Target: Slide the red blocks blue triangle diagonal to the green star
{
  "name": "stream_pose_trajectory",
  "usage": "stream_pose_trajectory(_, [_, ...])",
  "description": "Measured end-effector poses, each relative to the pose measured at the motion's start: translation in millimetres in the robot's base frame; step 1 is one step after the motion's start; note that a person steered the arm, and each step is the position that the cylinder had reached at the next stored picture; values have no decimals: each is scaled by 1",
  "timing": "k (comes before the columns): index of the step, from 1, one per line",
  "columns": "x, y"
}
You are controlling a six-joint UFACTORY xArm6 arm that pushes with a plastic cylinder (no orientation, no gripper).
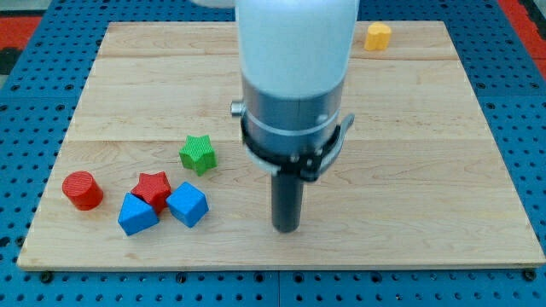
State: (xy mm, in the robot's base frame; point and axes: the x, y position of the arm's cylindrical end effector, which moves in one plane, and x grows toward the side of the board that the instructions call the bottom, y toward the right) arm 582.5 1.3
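A green star (198, 153) lies left of the board's middle. Below it and to its left, a red star (153, 188) touches two blue blocks: a blue triangle-like block (136, 214) at its lower left and a blue cube (187, 204) at its right. A red cylinder (82, 190) stands apart at the far left. My tip (287, 228) rests on the board to the right of the blue cube, about a hundred pixels from it, touching no block.
A yellow block (378, 36) sits at the board's top edge, right of the arm. The wooden board (444, 170) lies on a blue perforated table. The arm's white and grey body hides the board's upper middle.
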Motion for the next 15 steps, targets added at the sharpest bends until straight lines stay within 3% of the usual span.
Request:
stream_pose_trajectory(2, [28,-112])
stream_pose_trajectory(3, [19,-144])
stream_pose_trajectory(5, [-7,-194])
stream_pose_trajectory(6, [8,-196])
stream_pose_trajectory(7, [1,-253])
stream_pose_trajectory(8, [-48,-305])
stream_pose_trajectory(9, [-59,-270])
stream_pose_trajectory(12, [-83,-244])
stream_pose_trajectory(15, [-14,-253])
